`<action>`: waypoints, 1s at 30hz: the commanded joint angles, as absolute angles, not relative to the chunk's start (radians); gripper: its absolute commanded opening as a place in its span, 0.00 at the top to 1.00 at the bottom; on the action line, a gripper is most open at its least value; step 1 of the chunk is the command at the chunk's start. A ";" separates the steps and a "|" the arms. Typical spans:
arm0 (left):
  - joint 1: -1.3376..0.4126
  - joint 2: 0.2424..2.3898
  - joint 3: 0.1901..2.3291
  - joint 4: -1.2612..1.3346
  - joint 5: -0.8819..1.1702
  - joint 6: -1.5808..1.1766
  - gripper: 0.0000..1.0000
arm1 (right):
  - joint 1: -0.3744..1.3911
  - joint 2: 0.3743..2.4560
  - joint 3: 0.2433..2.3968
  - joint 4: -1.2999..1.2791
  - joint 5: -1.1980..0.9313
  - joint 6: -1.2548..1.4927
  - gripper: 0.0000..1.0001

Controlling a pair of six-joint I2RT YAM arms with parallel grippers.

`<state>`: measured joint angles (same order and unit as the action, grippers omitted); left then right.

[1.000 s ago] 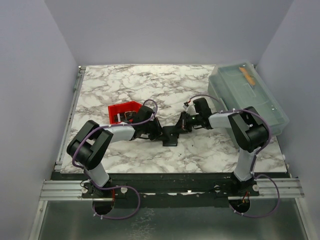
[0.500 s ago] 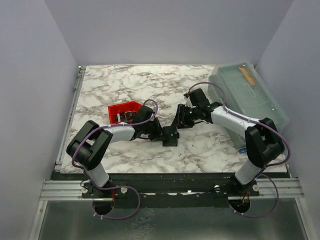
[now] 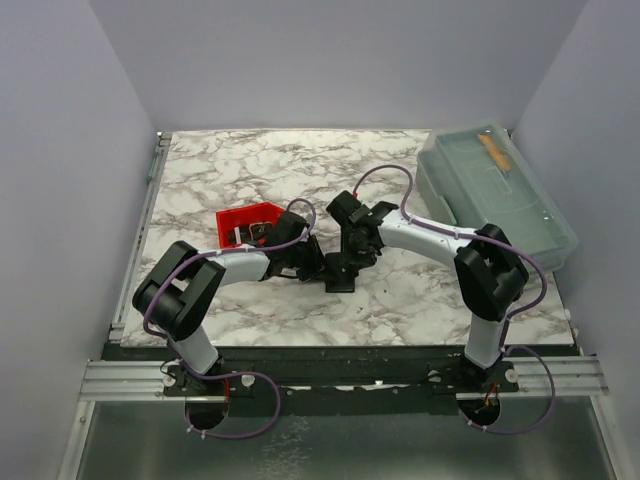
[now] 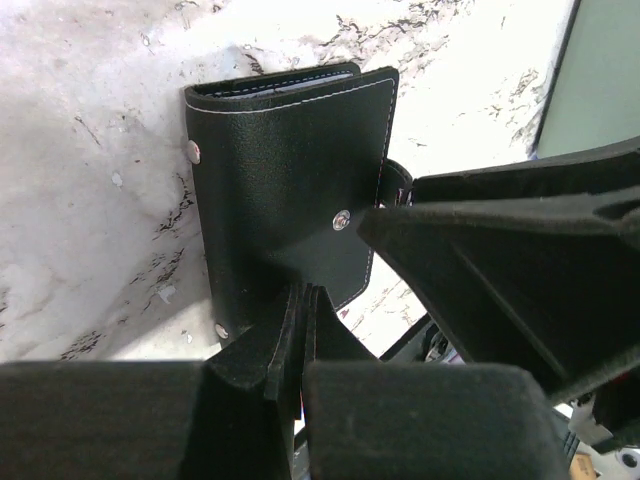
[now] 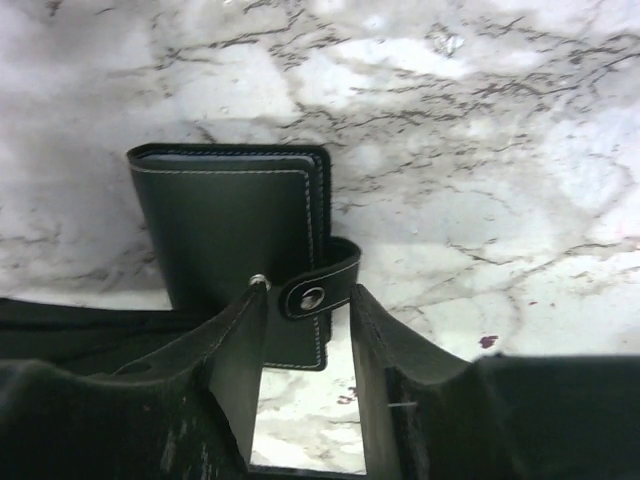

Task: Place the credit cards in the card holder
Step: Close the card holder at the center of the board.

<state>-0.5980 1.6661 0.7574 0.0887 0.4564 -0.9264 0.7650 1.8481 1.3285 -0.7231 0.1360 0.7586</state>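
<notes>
The black card holder [image 3: 340,274] lies on the marble table between both grippers. In the left wrist view the card holder [image 4: 290,170] is folded, with a snap stud on its face and a thin pale edge inside its top. My left gripper [image 4: 300,310] is shut on the holder's near edge. My right gripper [image 5: 308,292] is open, its fingers on either side of the holder's snap strap [image 5: 318,292], low over the table. In the top view the left gripper [image 3: 320,265] and right gripper [image 3: 352,252] meet at the holder. No loose credit card shows clearly.
A small red tray [image 3: 240,218] stands just behind my left wrist, its contents mostly hidden by the arm. A large translucent grey-blue lidded box [image 3: 495,190] with an orange thing inside fills the back right. The right gripper's finger [image 4: 500,250] crowds the left wrist view.
My right arm has swung left and down to the card holder, its open fingers now around the strap. The left gripper and the holder have stayed put.
</notes>
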 commanded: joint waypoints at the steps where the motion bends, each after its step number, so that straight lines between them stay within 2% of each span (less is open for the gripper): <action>1: -0.601 1.655 0.757 0.036 0.433 -0.892 0.99 | 0.781 1.889 1.383 -0.827 0.288 0.776 0.62; 6: -0.601 1.655 0.759 0.037 0.433 -0.890 0.99 | 0.785 1.897 1.398 -0.821 0.293 0.766 0.74; 12: -0.600 1.654 0.756 0.037 0.431 -0.885 0.99 | 0.788 1.897 1.408 -0.816 0.279 0.753 0.85; 25: -0.602 1.660 0.759 0.037 0.433 -0.885 0.99 | 0.790 1.877 1.408 -0.818 0.266 0.741 0.82; 30: -0.601 1.662 0.758 0.037 0.432 -0.885 0.99 | 0.790 1.858 1.395 -0.805 0.262 0.741 0.73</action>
<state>-0.5980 1.6646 0.7574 0.0872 0.4564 -0.9146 0.7799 1.8797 1.3869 -0.8036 0.2462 0.7467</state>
